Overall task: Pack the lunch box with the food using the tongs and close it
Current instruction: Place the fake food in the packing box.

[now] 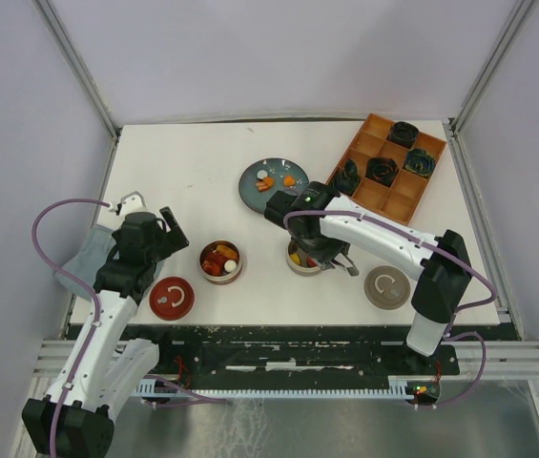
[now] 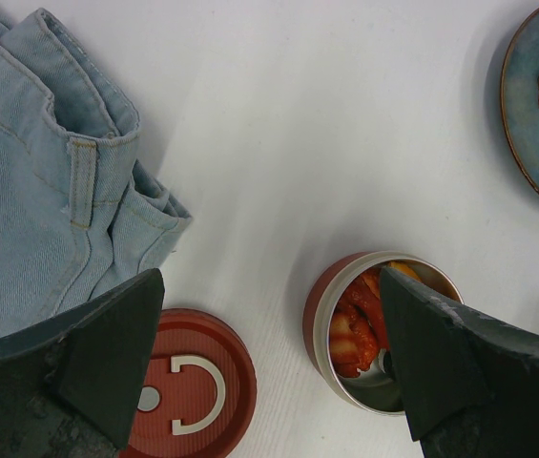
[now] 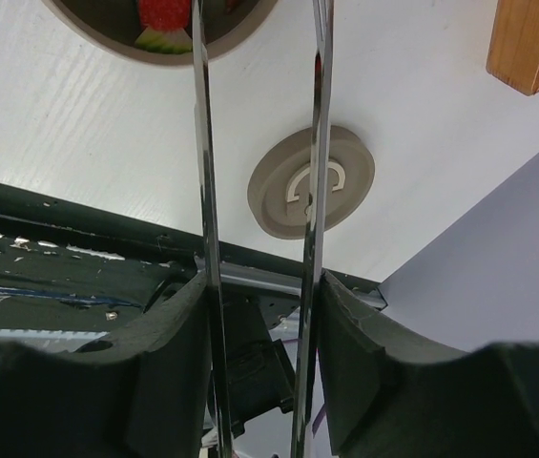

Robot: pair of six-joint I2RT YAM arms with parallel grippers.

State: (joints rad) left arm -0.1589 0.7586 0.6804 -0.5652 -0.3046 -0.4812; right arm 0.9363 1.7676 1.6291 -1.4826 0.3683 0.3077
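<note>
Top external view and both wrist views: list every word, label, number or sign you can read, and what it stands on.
No words, brands or numbers are readable in any view.
Sign on red lid: pale C shape with a dot, no lettering.
Sign on grey lid: the same C shape.

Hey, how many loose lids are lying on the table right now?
2. A red lid lies near the front edge of the table, left of the red tin. A grey-beige lid lies near the same edge, further right. None seems hidden.
</note>
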